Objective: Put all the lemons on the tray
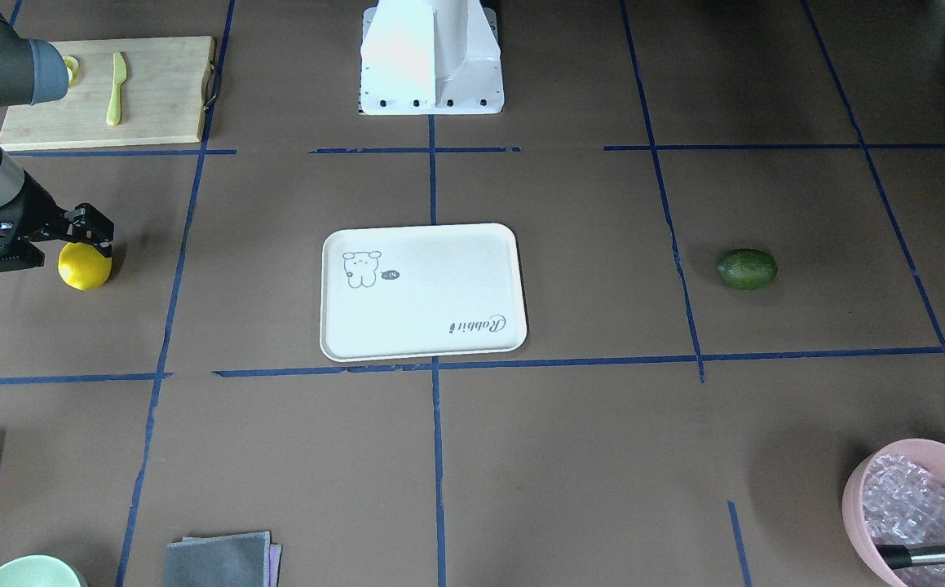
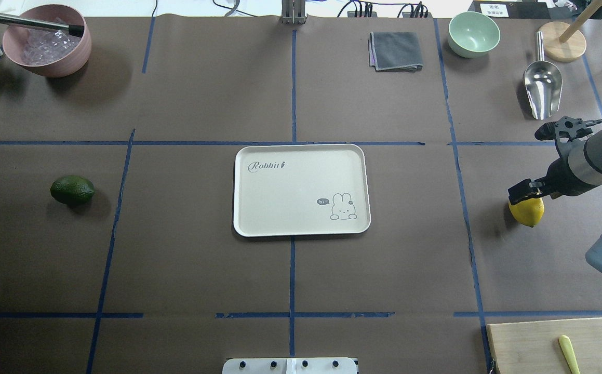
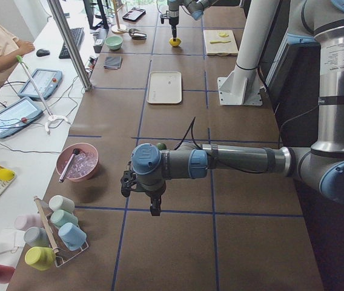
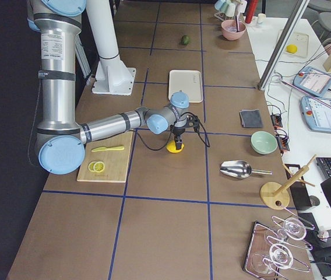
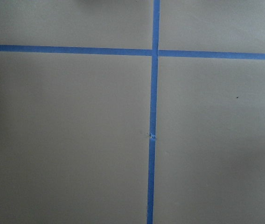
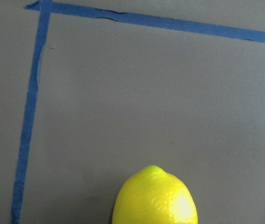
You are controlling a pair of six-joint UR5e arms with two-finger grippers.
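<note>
Side view alone shows left tool [image 3: 154, 208]; right tool [image 1: 89, 236] over lemon [image 1: 85, 267]; both openings unclear.

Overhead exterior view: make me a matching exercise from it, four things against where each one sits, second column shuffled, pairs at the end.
1. bright yellow smooth lemon
2. dark green bumpy fruit
3. off-white rectangular tray
4. pale yellow-green plastic knife

A. on the bamboo cutting board
B. table centre, nothing on it
C. on the table beneath the right gripper
D. alone on the robot's left side of the table

Pairs: 1-C, 2-D, 3-B, 4-A
</note>
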